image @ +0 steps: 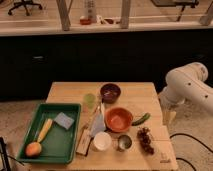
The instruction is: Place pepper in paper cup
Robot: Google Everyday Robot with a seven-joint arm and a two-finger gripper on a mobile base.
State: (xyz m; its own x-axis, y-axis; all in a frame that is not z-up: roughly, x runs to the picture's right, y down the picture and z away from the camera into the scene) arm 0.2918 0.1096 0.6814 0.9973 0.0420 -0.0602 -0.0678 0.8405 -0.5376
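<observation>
The pepper (pixel 141 119) is small, slim and dark green. It lies on the wooden table (pixel 135 90), touching the right side of the orange bowl (pixel 119 119). The paper cup (pixel 102 141) is short, white and upright near the table's front edge, left of a small metal cup (pixel 124 142). My white arm (pixel 189 86) comes in from the right. The gripper (pixel 168 116) hangs beside the table's right edge, to the right of the pepper and apart from it. It holds nothing that I can see.
A green tray (pixel 70 145) at the left holds a long yellow vegetable (pixel 44 130), an orange fruit (pixel 33 149) and a grey-blue sponge (pixel 63 120). A light-green cup (pixel 89 100), a dark bowl (pixel 110 92), utensils (pixel 95 122) and dark red grapes (pixel 145 140) also stand on the table.
</observation>
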